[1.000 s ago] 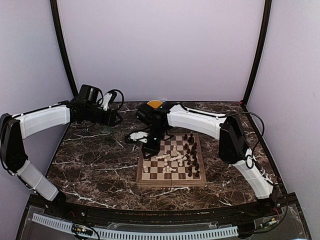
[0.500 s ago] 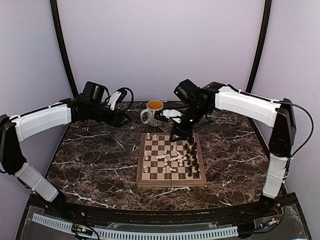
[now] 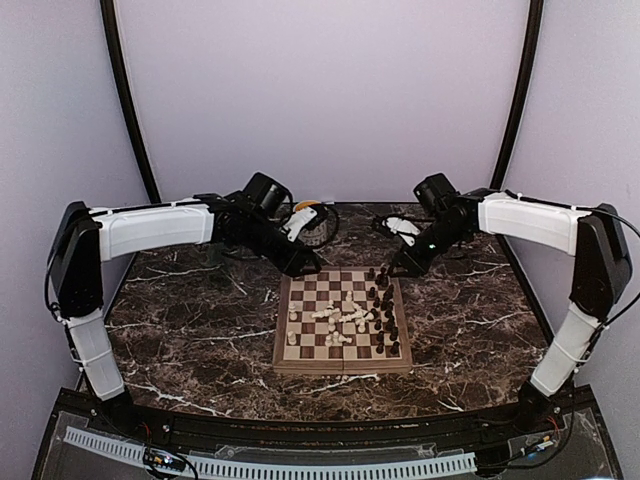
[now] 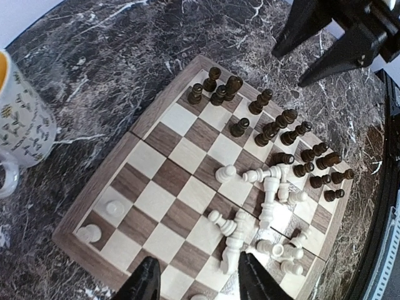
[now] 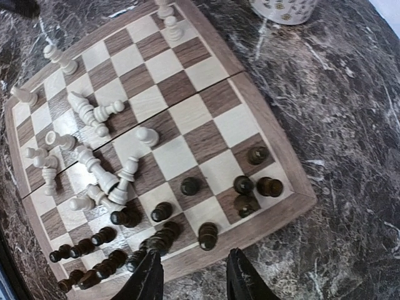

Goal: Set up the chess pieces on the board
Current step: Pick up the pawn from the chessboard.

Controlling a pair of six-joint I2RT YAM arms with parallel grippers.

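- White patterned mug (image 4: 25,125) stands on the dark marble bench, just beyond the far left corner of the board (image 3: 340,366).
- Left gripper (image 4: 199,261) hovers at that corner, its fingers well apart and nothing between them.
- Two cream-white chess pieces (image 4: 114,207) stand upright near the far left corner; most of the others lie in a heap (image 3: 345,318) at the middle of the board.
- Dark pieces (image 3: 386,312) crowd the right edge; most seem upright, though I cannot tell for all.
- Right gripper (image 5: 195,253) hangs at the far right corner, also spread and empty.
- Every piece looks light, hard, smooth and round, so it probably rolls or tips easily. I would pinch a lying one across the middle of its body, and a standing one at the neck.
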